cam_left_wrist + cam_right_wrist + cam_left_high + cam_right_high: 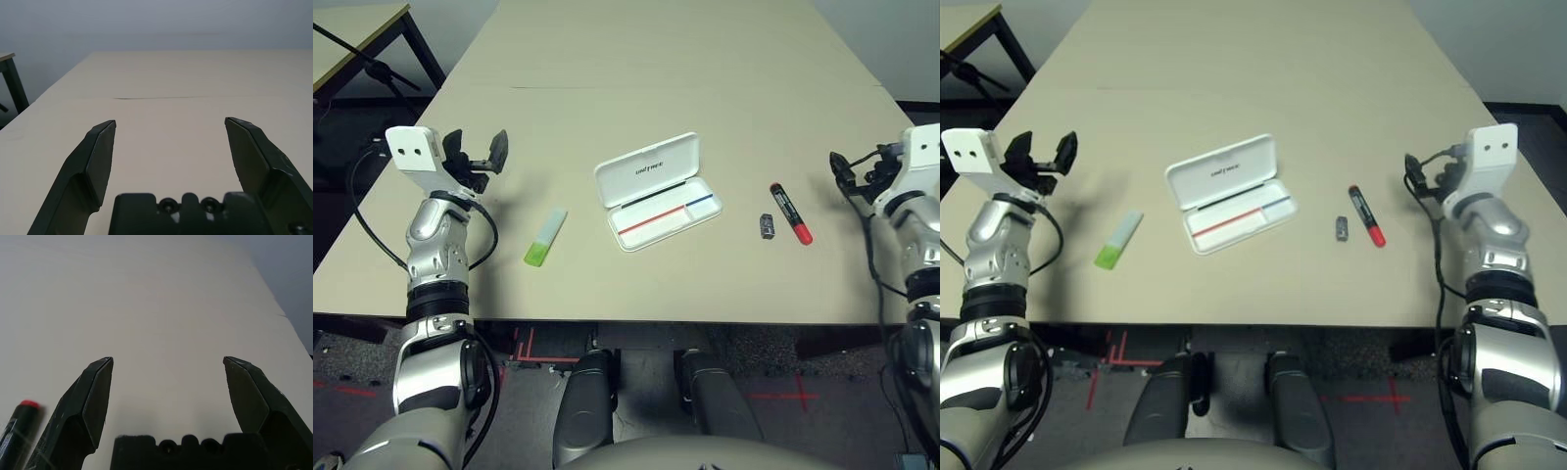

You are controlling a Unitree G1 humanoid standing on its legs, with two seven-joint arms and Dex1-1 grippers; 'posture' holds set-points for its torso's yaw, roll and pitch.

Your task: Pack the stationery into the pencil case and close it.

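Packing has not begun, by the look of things: all 3 pieces of stationery lie loose on the table (705,78) and the pencil case (656,192) sits open near the middle, lid (646,168) tipped back on the far side and tray with its red-and-blue line facing up, nothing in it.

Left of the case, and apart from it, the lime-green highlighter (545,238) lies with its pale cap pointing far. Right of the case the small dark piece (767,226) lies just beside the red marker (790,212), the 2 close but not touching as far as I can tell.

The left gripper (476,153) hangs above the table's left side, farther out than the highlighter, fingers spread wide with nothing between them. The right gripper (168,396) is out at the table's right edge, also spread wide and holding nothing; the red marker's end shows at the side of its wrist view.

My reading is that the step in hand is the first pick. Either arm would need to come inward and tip its fingers down over its nearest item, the left for the highlighter, the right for the marker, lining the fingers across the barrel, not along it. The small dark piece looks the fiddliest, sitting so close to the marker.
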